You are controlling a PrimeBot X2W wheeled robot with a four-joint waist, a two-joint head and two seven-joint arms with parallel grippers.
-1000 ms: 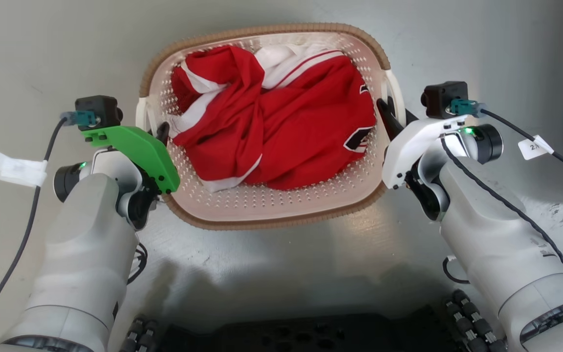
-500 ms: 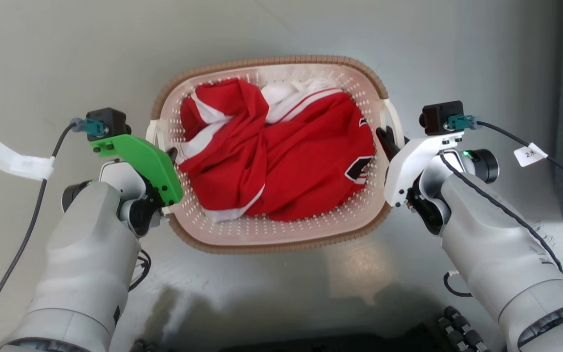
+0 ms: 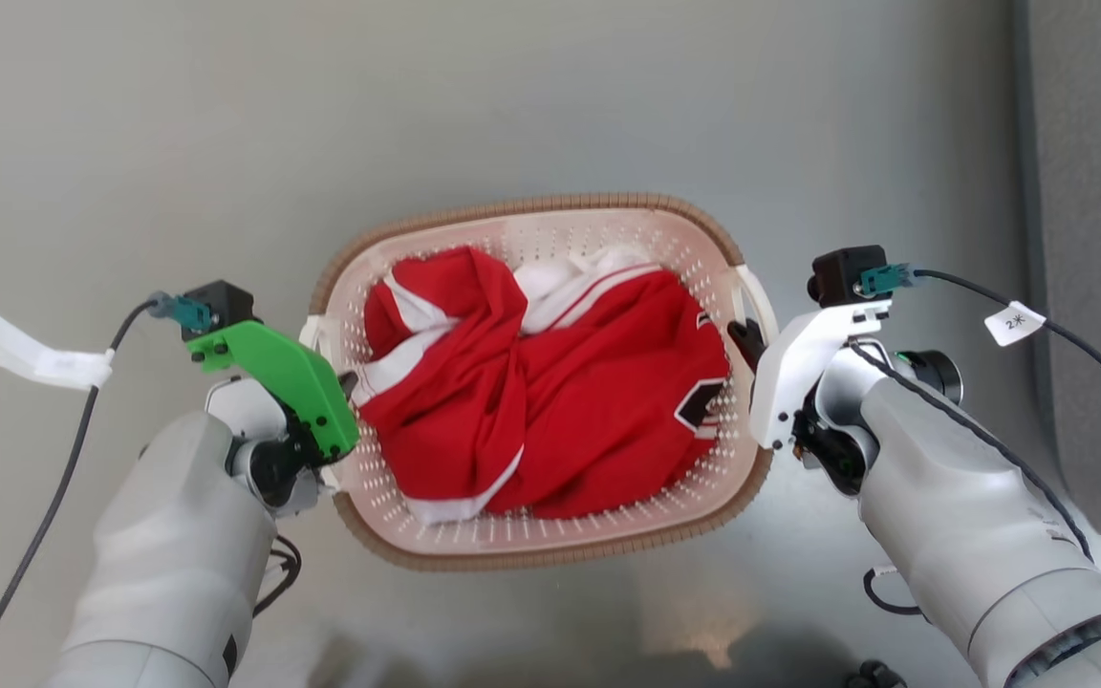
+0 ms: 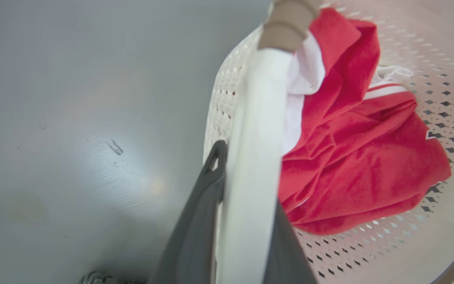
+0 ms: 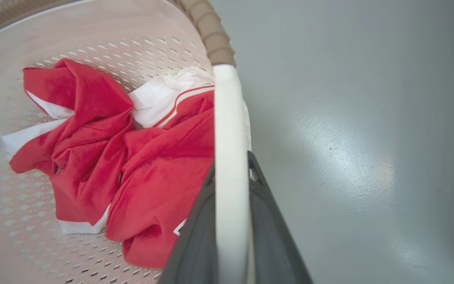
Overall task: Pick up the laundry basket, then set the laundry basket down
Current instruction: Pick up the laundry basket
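Above grey floor (image 3: 226,143) | oval cream perforated plastic laundry basket (image 3: 550,204) | left gripper (image 3: 340,380), right gripper (image 3: 753,334): fingers clamped on 2 white handles (image 5: 231,138) | floor farther than 1 s ago; lift underway

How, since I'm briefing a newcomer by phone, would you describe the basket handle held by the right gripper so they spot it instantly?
Against the grey floor, find the oval laundry basket holding red-and-white clothing. On its side toward the robot's right, a handle arches off the rim, pinched by the right gripper. Unlike the ribbed brown rim beside it, it is a smooth white bar.
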